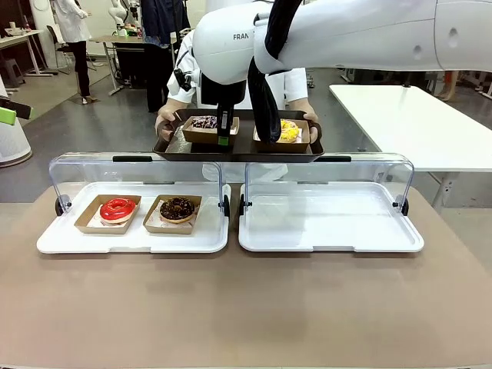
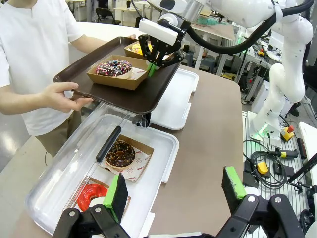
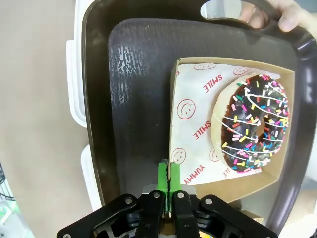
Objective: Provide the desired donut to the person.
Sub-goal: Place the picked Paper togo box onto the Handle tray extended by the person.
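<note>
Donut (image 3: 255, 125) beside right gripper (image 3: 168, 179) (on tray (image 3: 138, 99)).

glossy white robot arms (image 1: 369, 34) with black cables, black grippers, green pads, person (image 2: 34, 54) in white short-sleeved shirt

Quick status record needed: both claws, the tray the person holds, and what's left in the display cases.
right claw: over the brown tray, green pads close together around the rim of the sprinkle donut's paper boat
left claw: open, holding nothing, raised to the left of the left display case
tray: held by the person at both ends, above the far table edge
on tray: sprinkle donut and yellow donut, each in a paper boat
left display case: red donut, chocolate donut
right display case: lid up, no donuts
</note>
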`<state>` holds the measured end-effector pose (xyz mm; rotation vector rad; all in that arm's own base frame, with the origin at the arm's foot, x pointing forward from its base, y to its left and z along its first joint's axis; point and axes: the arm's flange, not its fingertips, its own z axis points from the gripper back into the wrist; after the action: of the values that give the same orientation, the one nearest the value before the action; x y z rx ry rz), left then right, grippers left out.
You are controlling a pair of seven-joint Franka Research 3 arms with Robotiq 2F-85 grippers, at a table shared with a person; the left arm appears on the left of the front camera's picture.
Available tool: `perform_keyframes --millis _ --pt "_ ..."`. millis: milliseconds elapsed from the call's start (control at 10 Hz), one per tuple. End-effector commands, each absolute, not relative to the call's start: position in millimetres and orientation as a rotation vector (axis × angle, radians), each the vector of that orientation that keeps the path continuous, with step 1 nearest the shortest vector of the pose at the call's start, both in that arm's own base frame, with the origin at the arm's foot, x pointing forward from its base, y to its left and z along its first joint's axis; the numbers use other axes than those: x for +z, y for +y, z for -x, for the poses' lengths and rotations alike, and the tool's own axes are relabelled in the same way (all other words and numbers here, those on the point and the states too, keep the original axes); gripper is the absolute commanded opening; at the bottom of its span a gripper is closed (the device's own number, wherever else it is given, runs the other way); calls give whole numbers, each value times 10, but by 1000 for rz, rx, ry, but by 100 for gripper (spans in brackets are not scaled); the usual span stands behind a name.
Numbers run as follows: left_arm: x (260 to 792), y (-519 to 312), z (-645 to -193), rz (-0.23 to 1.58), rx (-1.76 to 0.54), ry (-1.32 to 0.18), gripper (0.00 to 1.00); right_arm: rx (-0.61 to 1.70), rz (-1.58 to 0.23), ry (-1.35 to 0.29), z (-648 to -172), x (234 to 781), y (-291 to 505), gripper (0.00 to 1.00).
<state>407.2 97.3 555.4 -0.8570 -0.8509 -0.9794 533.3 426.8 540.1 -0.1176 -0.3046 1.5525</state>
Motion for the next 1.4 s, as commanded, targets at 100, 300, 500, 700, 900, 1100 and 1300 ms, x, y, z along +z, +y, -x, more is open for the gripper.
perform_keyframes --millis 100,300,500,700,900,1100,1300 --pt "5572 972 -4060 866 -974 -857 100 1593 126 -306 -5362 5423 4273 60" --pt "5572 972 -4060 866 -974 -857 100 1600 138 -317 -5318 5459 4270 100" --pt "5572 972 -4060 866 -974 -857 100 1602 145 -330 -5286 5495 4259 100" --pt "5572 972 -4060 866 -974 -857 100 1605 144 -337 -5274 5504 4256 100" --pt "5572 972 -4060 866 -974 -857 100 1607 142 -335 -5276 5504 4259 100" --pt "5572 972 -4060 866 -974 -857 100 1614 141 -336 -5265 5520 4264 100" --pt "5572 972 -4060 866 -974 -857 100 1627 141 -314 -5176 5595 4242 100"
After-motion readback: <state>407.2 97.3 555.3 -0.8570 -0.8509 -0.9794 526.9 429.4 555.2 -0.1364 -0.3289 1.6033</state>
